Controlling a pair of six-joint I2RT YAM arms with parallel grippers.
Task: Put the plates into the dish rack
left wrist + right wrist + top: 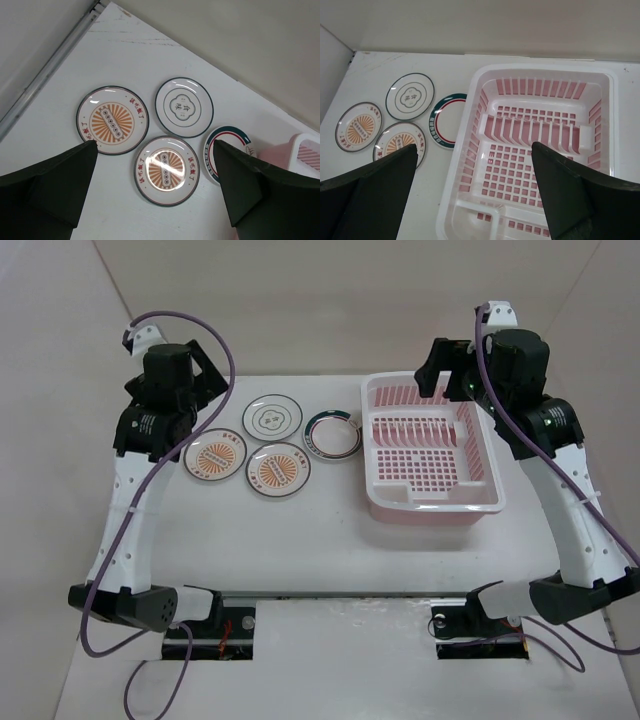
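Note:
Four plates lie flat on the white table, left of the pale pink dish rack (pixel 433 506). Two have orange sunburst centres (pixel 216 455) (pixel 277 470), one has thin dark rings (pixel 273 418), one has a dark green rim band (pixel 332 433). My left gripper (pixel 205 378) is open and empty, high above the plates; in its wrist view (pixel 154 145) the sunburst plates (pixel 112 120) (pixel 166 170) and the ringed plate (pixel 184 106) show. My right gripper (pixel 440 365) is open and empty, high above the rack (pixel 472 125). The rack holds no plates.
The rack's row of upright prongs (pixel 530 131) runs across its middle, with a small walled compartment (pixel 485 212) at its near corner. Pale walls close in the table at back and sides. The arm bases and purple cables sit at the near edge.

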